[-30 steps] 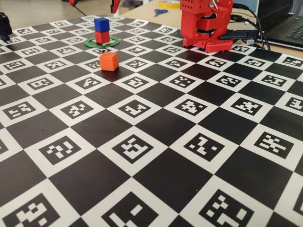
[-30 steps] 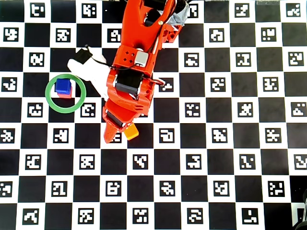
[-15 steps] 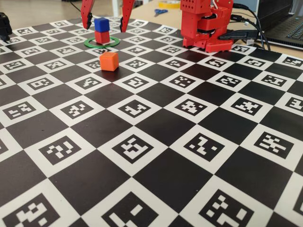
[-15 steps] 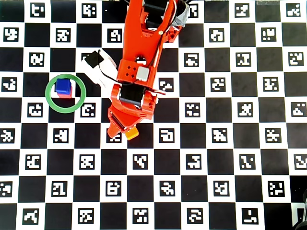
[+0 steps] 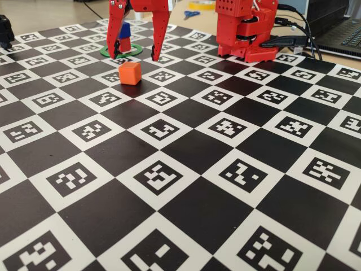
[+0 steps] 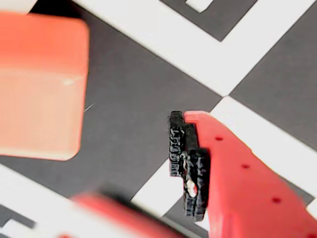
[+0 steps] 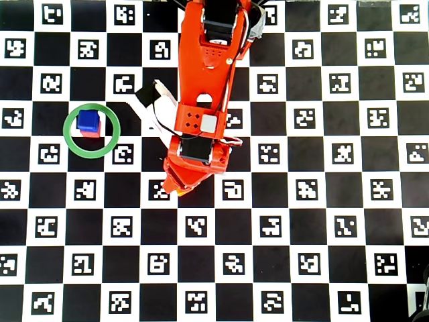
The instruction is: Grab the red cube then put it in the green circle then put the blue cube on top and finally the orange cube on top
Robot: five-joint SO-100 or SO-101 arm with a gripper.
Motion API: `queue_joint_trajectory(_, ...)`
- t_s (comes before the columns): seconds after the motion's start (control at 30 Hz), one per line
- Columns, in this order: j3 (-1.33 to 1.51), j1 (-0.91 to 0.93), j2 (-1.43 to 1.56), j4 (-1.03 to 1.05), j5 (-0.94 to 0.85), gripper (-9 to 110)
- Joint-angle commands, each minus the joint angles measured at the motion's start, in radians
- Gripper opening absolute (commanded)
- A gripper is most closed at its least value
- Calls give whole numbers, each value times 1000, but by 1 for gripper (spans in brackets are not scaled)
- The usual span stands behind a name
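Observation:
The orange cube (image 5: 130, 73) sits alone on a black square of the board. In the wrist view it (image 6: 39, 84) fills the upper left, just beyond the fingertips. My red gripper (image 5: 136, 57) hangs open above it, jaws wide apart and empty; it also shows in the wrist view (image 6: 143, 173) and the overhead view (image 7: 182, 186), where it hides most of the orange cube. The blue cube (image 5: 124, 30) (image 7: 88, 121) rests on the red cube (image 5: 125, 45) (image 7: 89, 133) inside the green circle (image 5: 137, 48) (image 7: 67, 141), left of my gripper.
The arm's red base (image 5: 242, 28) stands at the back right of the marker checkerboard (image 5: 186, 169). A laptop (image 5: 338, 28) and cables lie behind it. Blue scissors (image 5: 190, 13) and a yellow tape roll (image 5: 202, 4) lie on the far table.

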Motion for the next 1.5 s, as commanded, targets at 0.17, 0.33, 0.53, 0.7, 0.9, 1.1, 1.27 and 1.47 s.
queue_joint_trajectory(0.17, 21, 29, 5, -81, 5, 38)
queue_joint_trajectory(0.33, 61, 38, -11, -129, -5, 38)
queue_joint_trajectory(0.53, 72, 41, -26, -163, 5, 37)
queue_joint_trajectory(0.7, 72, 44, -38, -183, 9, 36)
queue_joint_trajectory(0.9, 78, 51, -48, -204, 15, 35)
queue_joint_trajectory(1.1, 75, 52, -49, -209, 17, 31)
queue_joint_trajectory(1.27, 78, 55, -46, -215, 20, 26)
queue_joint_trajectory(1.47, 84, 58, -43, -221, 11, 20)
